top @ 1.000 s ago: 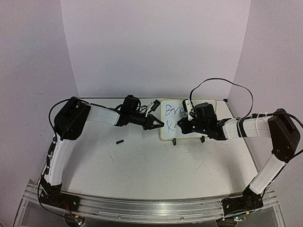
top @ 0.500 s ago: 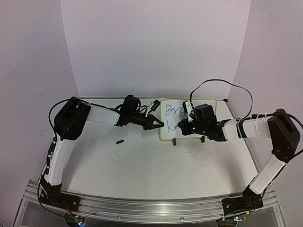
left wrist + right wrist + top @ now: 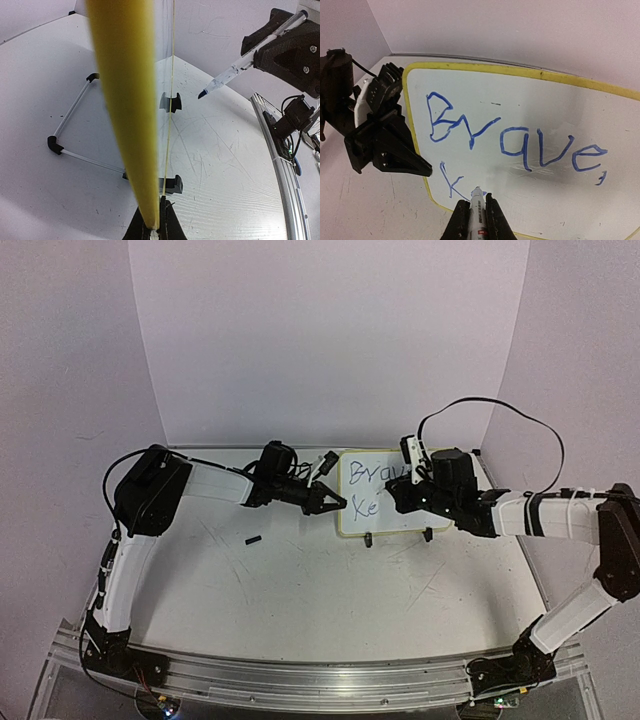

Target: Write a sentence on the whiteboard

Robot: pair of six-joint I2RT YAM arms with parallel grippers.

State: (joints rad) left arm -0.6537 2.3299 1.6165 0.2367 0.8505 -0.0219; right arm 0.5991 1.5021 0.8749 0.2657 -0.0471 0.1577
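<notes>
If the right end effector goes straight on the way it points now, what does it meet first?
Probably the whiteboard: the marker in the right end effector aims at its face.

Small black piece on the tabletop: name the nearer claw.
Left. The left claw grips the edge of the whiteboard, just right of the black piece; the right claw, holding a marker, is farther right, at its face.

White left arm (image 3: 128, 570), white right arm (image 3: 565, 612), black joints (image 3: 150, 492), black left pincer (image 3: 335, 504), looping cable (image 3: 500, 408)
</notes>
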